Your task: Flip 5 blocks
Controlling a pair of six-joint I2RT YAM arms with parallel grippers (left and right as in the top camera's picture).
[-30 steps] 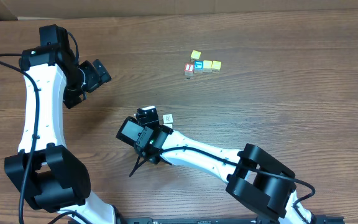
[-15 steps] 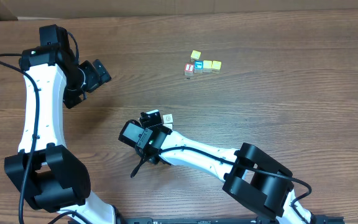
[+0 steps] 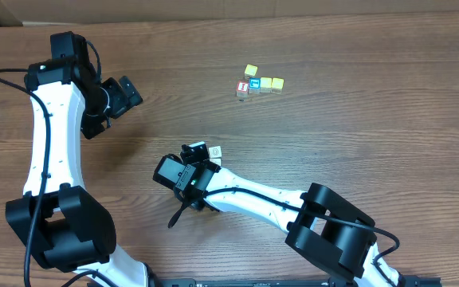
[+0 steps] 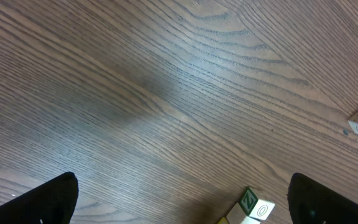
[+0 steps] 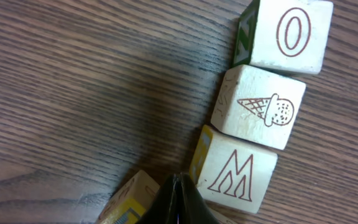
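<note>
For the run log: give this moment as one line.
left gripper: open, away from blocks | right gripper: shut, tip beside M block | O block, cone block: adjacent

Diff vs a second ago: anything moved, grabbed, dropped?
The right gripper, shut and empty, edged slightly closer to the row of small whitish wooden letter cubes; nothing gripped or released. The row, the open left gripper and the far cluster of yellow, blue and red-lettered cubes stayed put.
</note>
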